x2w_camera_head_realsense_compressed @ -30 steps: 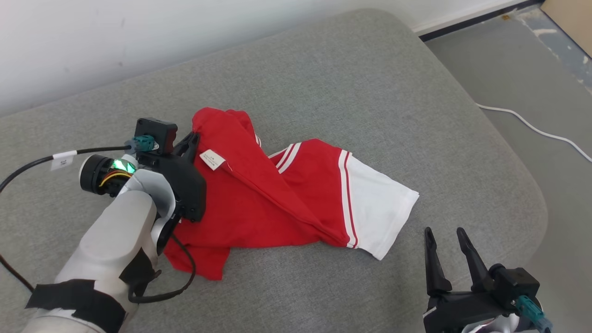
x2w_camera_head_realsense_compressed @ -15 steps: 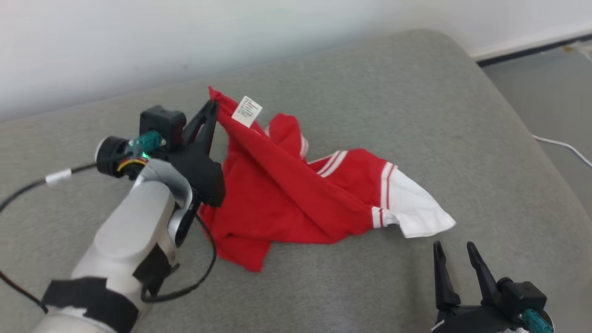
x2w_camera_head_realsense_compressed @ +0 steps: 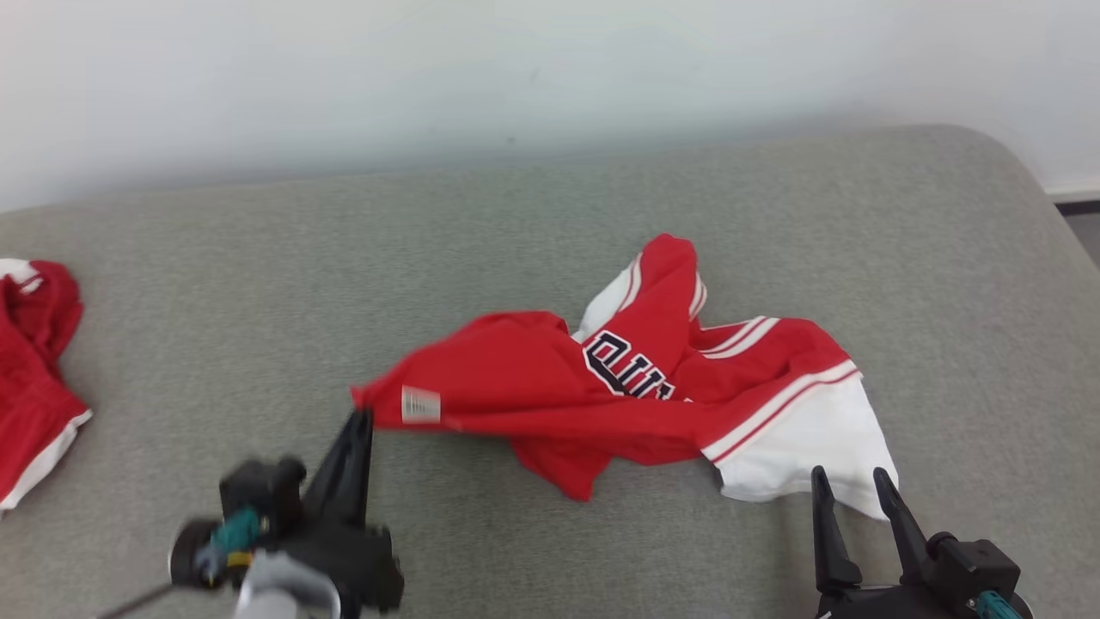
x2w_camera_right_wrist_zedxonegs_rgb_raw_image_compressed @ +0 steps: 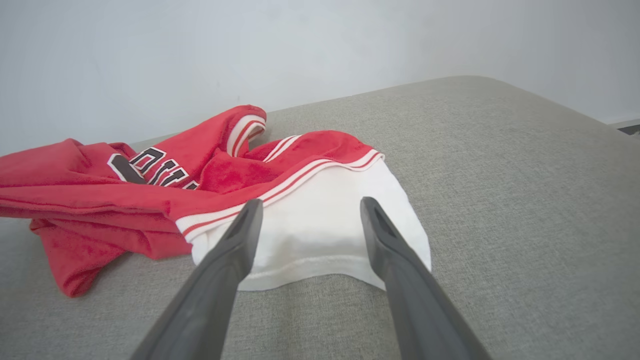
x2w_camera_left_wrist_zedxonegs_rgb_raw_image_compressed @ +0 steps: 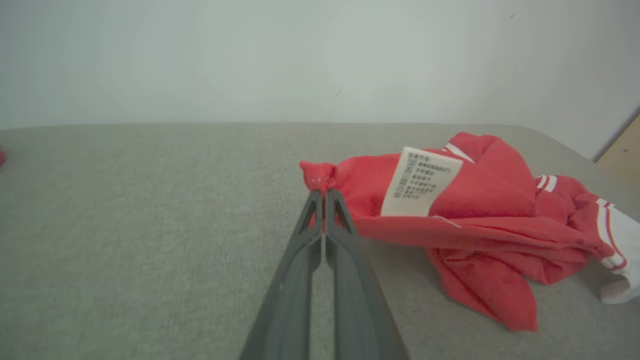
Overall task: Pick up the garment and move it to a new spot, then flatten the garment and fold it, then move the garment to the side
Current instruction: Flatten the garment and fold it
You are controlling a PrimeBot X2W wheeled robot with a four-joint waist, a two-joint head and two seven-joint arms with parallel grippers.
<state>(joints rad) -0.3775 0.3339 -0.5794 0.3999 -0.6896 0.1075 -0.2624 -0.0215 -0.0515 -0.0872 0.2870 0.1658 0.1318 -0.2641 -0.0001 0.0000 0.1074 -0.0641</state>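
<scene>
My left gripper (x2w_camera_head_realsense_compressed: 361, 419): clamped on the left corner of the red garment (x2w_camera_head_realsense_compressed: 533, 387).
My right gripper (x2w_camera_head_realsense_compressed: 846, 473): wide open, empty, near its white hem (x2w_camera_head_realsense_compressed: 799, 447).
Place: middle of the grey cushion (x2w_camera_head_realsense_compressed: 481, 232).

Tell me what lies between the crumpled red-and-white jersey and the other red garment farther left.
Bare grey fabric cushion lies between the red-and-white jersey and the other red garment, seen in head view.

Left pincer (x2w_camera_head_realsense_compressed: 362, 418) pinched tight shut; right pincer (x2w_camera_head_realsense_compressed: 847, 474) spread wide, fingers pointing forward.
</scene>
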